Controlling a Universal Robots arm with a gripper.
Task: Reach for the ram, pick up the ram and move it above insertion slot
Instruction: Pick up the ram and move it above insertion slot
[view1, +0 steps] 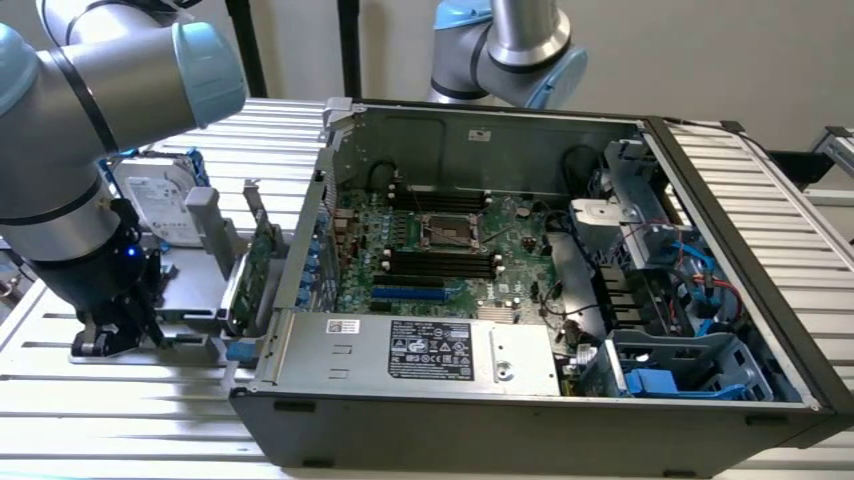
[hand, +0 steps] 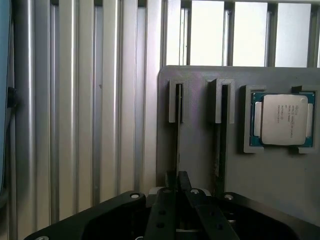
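At the exterior view's lower left, the pincer (view1: 115, 338) seems clenched on the edge-on ram (hand: 178, 142) standing in its gray holder (hand: 200, 150).

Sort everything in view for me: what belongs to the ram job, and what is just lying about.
Job in hand: ram, edge-on in the gray holder; gripper, right at it; memory slots on the motherboard.

Lying about: processor chip; hard drive; expansion card; power supply.
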